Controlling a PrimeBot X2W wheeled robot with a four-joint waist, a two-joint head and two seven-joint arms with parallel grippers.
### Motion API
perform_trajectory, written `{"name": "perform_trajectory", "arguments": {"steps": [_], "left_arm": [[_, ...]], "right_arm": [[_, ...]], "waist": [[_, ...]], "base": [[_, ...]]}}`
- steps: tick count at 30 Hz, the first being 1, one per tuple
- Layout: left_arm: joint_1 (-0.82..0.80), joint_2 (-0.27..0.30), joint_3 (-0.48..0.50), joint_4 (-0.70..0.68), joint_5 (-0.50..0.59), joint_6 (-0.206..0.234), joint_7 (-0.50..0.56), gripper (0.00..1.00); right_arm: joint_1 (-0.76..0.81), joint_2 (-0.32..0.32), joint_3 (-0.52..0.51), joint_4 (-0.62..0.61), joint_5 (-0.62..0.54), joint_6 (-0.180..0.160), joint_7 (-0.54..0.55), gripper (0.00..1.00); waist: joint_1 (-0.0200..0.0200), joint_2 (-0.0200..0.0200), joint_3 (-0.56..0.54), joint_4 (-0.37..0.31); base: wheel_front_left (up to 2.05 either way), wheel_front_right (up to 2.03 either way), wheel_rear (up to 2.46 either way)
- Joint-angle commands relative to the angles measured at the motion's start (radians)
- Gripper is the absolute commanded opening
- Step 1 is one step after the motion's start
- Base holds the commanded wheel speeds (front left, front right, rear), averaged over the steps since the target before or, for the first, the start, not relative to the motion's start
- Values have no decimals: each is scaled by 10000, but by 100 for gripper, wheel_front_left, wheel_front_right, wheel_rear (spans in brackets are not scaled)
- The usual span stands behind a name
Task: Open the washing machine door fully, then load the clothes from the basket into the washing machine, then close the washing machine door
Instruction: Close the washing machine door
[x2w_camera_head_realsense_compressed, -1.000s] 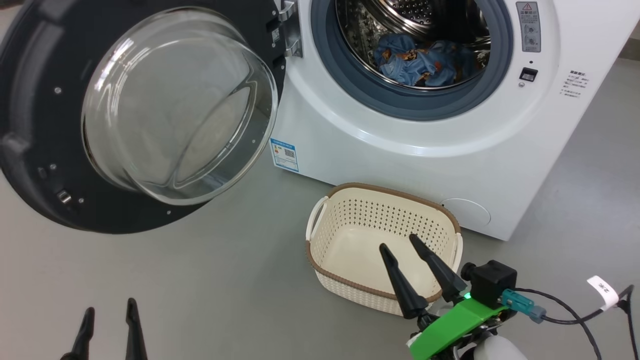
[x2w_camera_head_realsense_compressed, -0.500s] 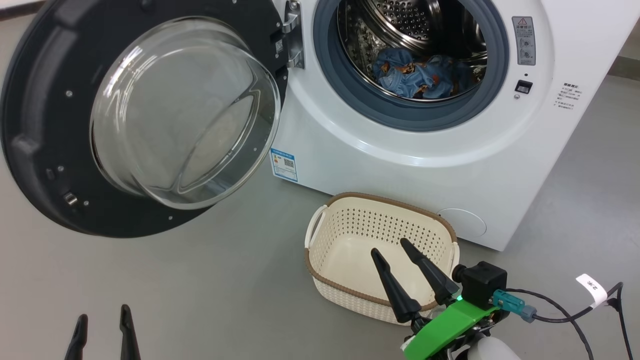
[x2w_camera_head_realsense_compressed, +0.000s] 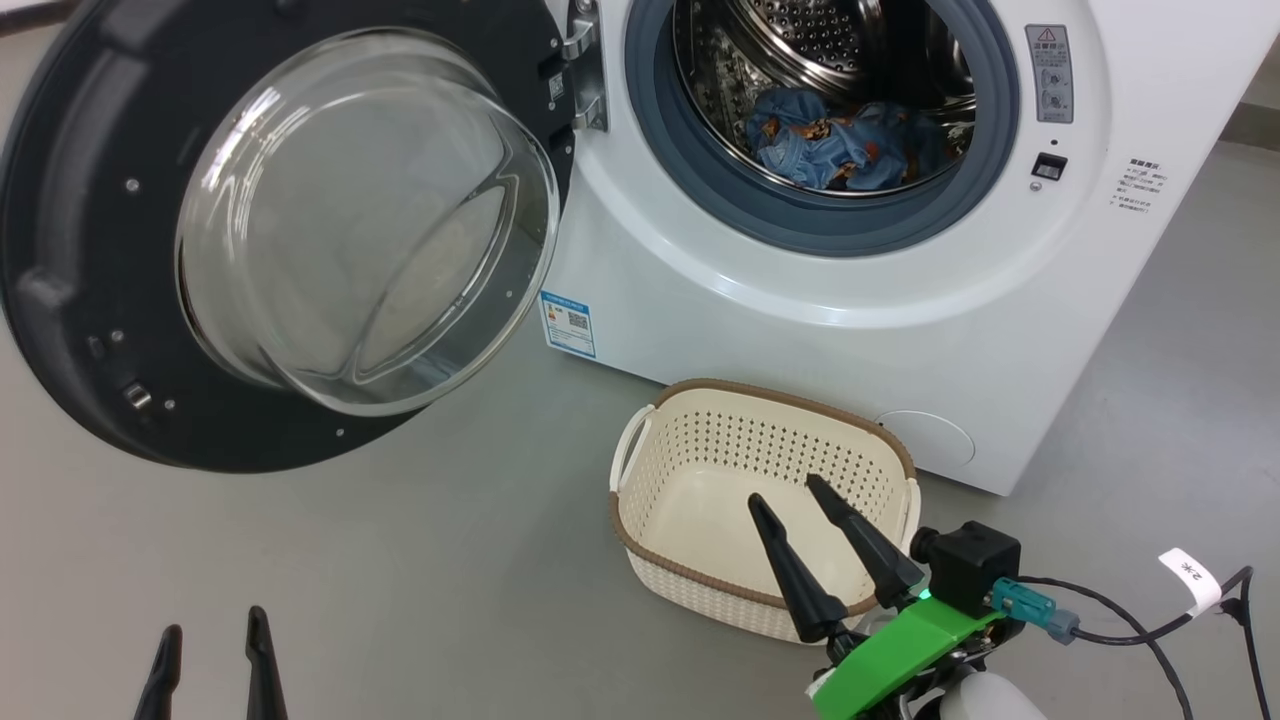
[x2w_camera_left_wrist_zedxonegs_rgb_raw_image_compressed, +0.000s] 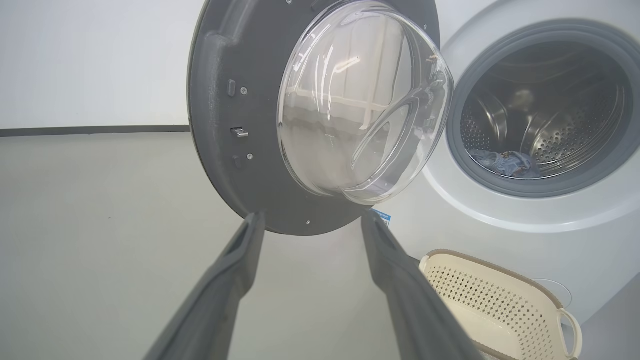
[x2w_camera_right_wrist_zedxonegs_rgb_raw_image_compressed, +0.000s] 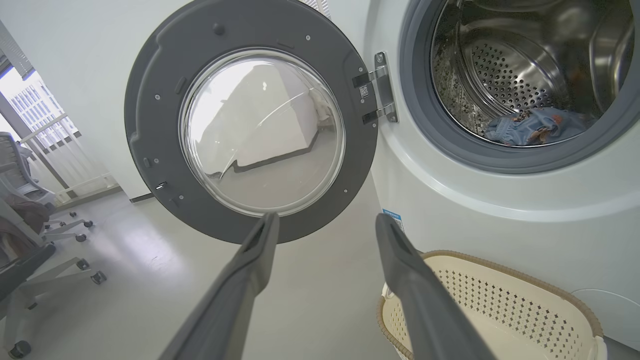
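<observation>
Both pincers stand spread wide and empty: the left gripper low at the left, the right gripper above the bare cream perforated plastic basket. The light blue printed clothes lie inside the big white front-loading washing machine, so closing seems all that remains. Best to push the round black-rimmed glass door from behind its free edge, far from the hinge, in 1 steady arc.
</observation>
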Motion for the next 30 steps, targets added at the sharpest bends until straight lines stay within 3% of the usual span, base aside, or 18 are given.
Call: {"name": "perform_trajectory", "arguments": {"steps": [1,30], "left_arm": [[-195,63,303,-277,45,54,-65,100],[-258,63,340,-313,8,133,-65,100]], "right_arm": [[-180,82,157,-271,21,16,-49,100],[-168,82,68,-272,31,16,-49,100]], "waist": [[0,0,11,3],[0,0,38,-6]], "base": [[0,0,0],[0,0,0]]}}
